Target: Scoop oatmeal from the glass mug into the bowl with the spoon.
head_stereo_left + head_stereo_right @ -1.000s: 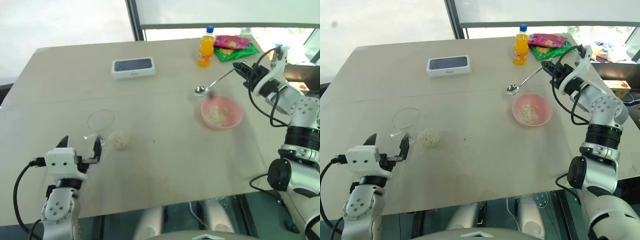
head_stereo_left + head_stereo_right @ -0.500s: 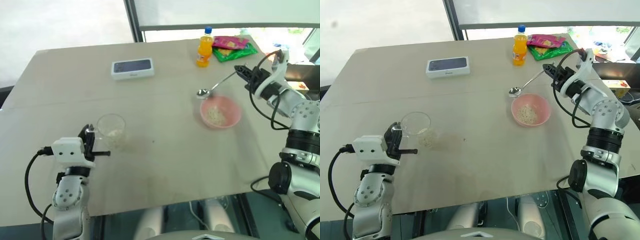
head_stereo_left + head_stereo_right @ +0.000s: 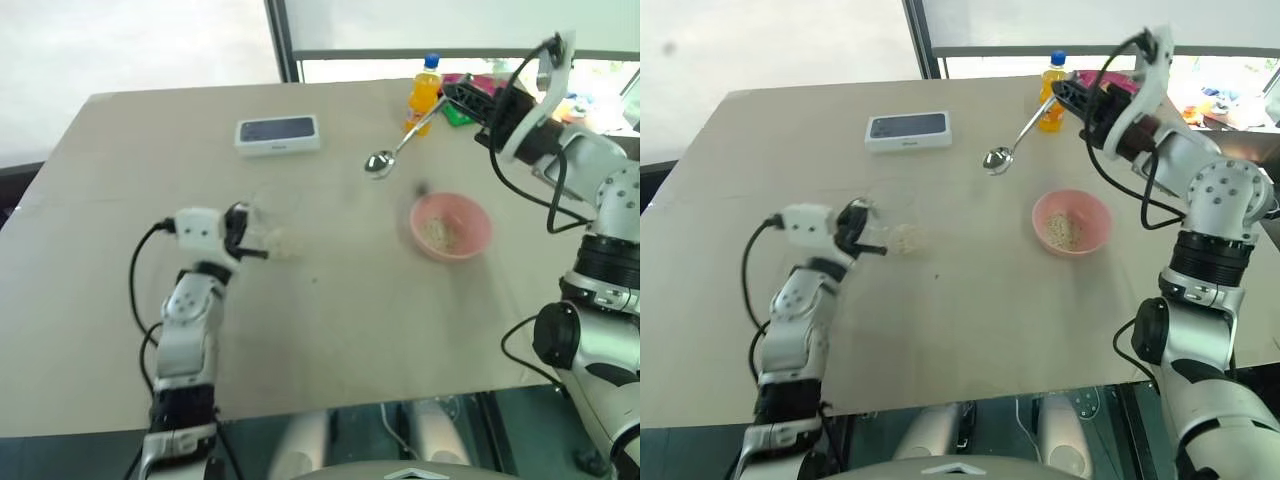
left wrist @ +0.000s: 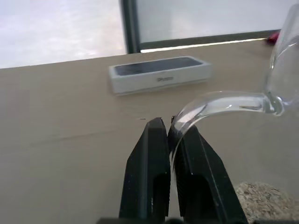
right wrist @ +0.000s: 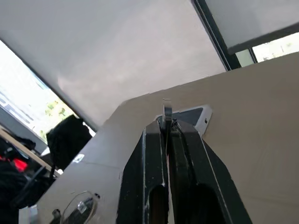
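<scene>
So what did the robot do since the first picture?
The left claw reached forward and shut on the handle of the glass mug. The right claw lifted the spoon higher, toward the mug's side. The pink bowl, white box and orange bottle stayed put.

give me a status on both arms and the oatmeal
Left gripper jaws shut on mug handle. Right gripper shut on spoon, raised. Some oatmeal in mug, some in bowl. Nothing in the way.

I see the clear mug [image 4: 280, 79] at nine o'clock, oatmeal [image 3: 904, 238] inside it; pink bowl [image 3: 450, 226] at three holds flakes; spoon [image 3: 392, 152] aloft at one.
</scene>
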